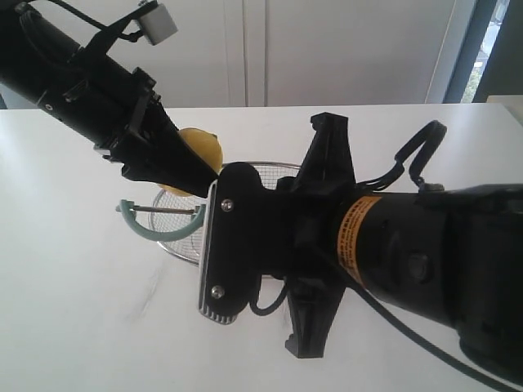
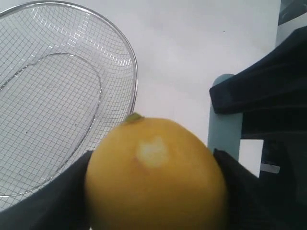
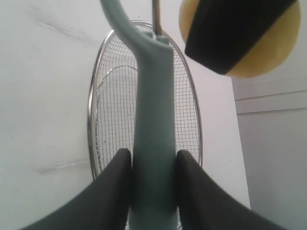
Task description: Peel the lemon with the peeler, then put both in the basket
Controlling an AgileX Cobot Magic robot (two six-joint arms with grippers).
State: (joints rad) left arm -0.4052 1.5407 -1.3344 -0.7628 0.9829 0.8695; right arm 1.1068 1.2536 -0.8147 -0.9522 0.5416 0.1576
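My left gripper (image 2: 156,191) is shut on the yellow lemon (image 2: 156,177), which shows a small pale scraped patch on its skin. In the exterior view the lemon (image 1: 204,145) hangs above the far side of the wire mesh basket (image 1: 181,243). The pale teal peeler (image 3: 153,120) is held by its handle, with my right gripper (image 3: 154,163) shut on it. Its forked head and blade (image 1: 137,220) point left over the basket, just below the lemon and apart from it. The basket (image 3: 91,110) lies under both.
The basket (image 2: 135,81) rests on a white table (image 1: 73,310). A white wall or cabinet (image 1: 327,49) stands behind the table. My right arm's dark body (image 1: 392,253) fills the front right of the exterior view and hides part of the basket.
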